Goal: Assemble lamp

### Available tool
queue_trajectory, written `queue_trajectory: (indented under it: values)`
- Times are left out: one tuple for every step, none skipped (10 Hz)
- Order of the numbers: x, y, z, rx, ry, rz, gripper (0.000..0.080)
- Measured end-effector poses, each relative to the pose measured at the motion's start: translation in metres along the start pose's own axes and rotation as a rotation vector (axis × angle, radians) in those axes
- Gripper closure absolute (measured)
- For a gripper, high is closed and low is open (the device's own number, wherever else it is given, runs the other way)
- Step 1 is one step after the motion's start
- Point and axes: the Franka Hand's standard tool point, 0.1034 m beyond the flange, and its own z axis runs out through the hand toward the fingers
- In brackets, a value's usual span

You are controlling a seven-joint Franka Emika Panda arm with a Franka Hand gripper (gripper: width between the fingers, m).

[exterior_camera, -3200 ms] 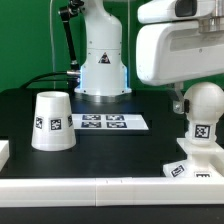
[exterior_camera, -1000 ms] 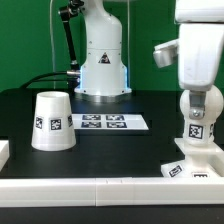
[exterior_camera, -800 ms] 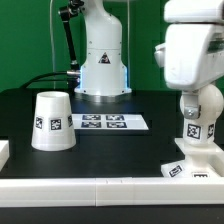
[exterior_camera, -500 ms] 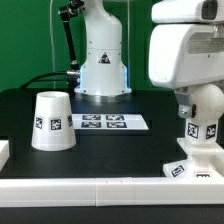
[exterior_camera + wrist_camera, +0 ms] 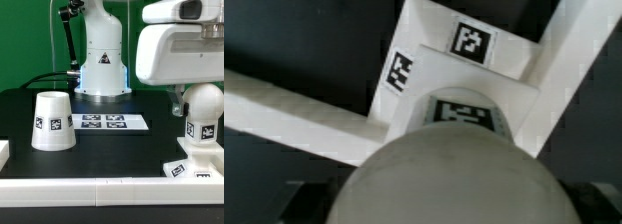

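1. Fingers [image 5: 177,99] of the gripper [image 5: 201,97] hang down on the two sides of the bulb [image 5: 205,104]. One finger shows just beside the bulb. I cannot tell if the fingers squeeze the bulb or only sit next to it.
2. The big white body of the gripper sits right above the bulb.
3. The bulb is round and white, with a black-and-white tag low on its side. It stands upright on the neck [image 5: 198,150] of the base [image 5: 190,168].
4. The base is flat and white with a tag on it. It lies on the black table [image 5: 110,155], in the front corner at the exterior view's right. It is close to the white rail [image 5: 90,190] that runs along the front edge.
5. In the wrist view the round bulb is very close to the camera, and tags on the base show past it.
6. The shade [image 5: 52,122] looks like a cup turned upside down. Its wide end rests on the table, so its inside is hidden. It stands near the table's edge at the exterior view's left, well apart from the bulb. A tag on its side faces the camera.
7. The marker board [image 5: 103,122] lies flat between the shade and the base, nearer the back edge. It is just in front of the robot's foot [image 5: 100,75].
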Motion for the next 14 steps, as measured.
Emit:
queue_trajectory:
  values:
    - [0.000, 0.001, 0.000, -0.001, 0.001, 0.052, 0.0220]
    - [0.000, 0.001, 0.000, -0.001, 0.001, 0.118, 0.0220]
    - [0.001, 0.001, -0.001, 0.000, 0.006, 0.212, 0.0220]
    - [0.000, 0.002, 0.000, 0.003, 0.017, 0.332, 0.0220]
    - [-0.002, 0.001, 0.000, 0.005, 0.014, 0.425, 0.0220]
    - [-0.002, 0.000, 0.001, 0.012, 0.011, 0.547, 0.0220]
    - [-0.004, -0.002, 0.002, 0.030, -0.001, 0.685, 0.0220]
    - [-0.005, -0.004, 0.003, 0.050, -0.015, 0.792, 0.0220]
    - [-0.007, -0.007, 0.004, 0.065, -0.031, 0.877, 0.0220]
    - [-0.008, -0.009, 0.004, 0.077, -0.045, 0.959, 0.0220]
    - [-0.009, -0.011, 0.004, 0.088, -0.060, 1.030, 0.0220]
    - [-0.009, -0.013, 0.005, 0.102, -0.074, 1.127, 0.0220]
    - [-0.009, -0.013, 0.005, 0.111, -0.082, 1.183, 0.0220]
    - [-0.010, -0.012, 0.005, 0.118, -0.088, 1.219, 0.0220]
